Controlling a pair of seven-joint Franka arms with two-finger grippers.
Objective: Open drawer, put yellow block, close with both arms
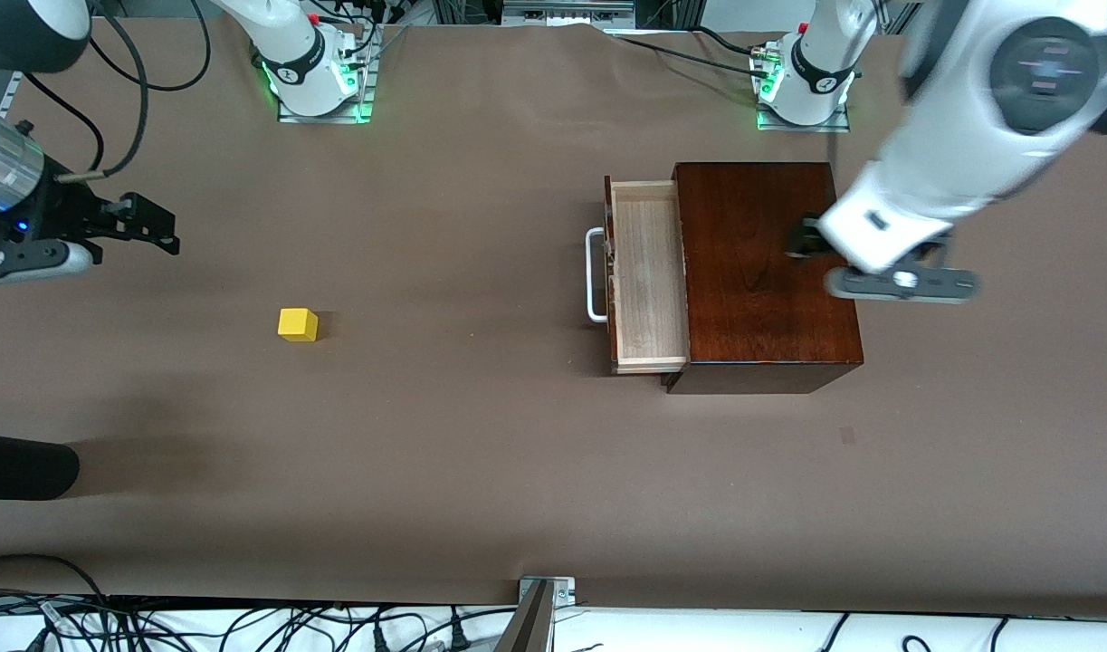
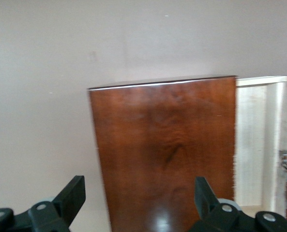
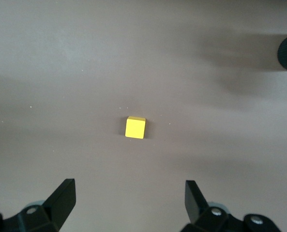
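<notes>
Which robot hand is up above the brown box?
The left gripper, open, is over the dark box beside its pulled-out drawer. The right gripper, also open, is over bare table near the yellow block.

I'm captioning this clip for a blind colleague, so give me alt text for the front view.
A dark wooden box sits toward the left arm's end of the table with its drawer pulled open and empty. The yellow block lies alone on the brown table toward the right arm's end. The left hand is above the box top; the right hand hangs open above bare table.
</notes>
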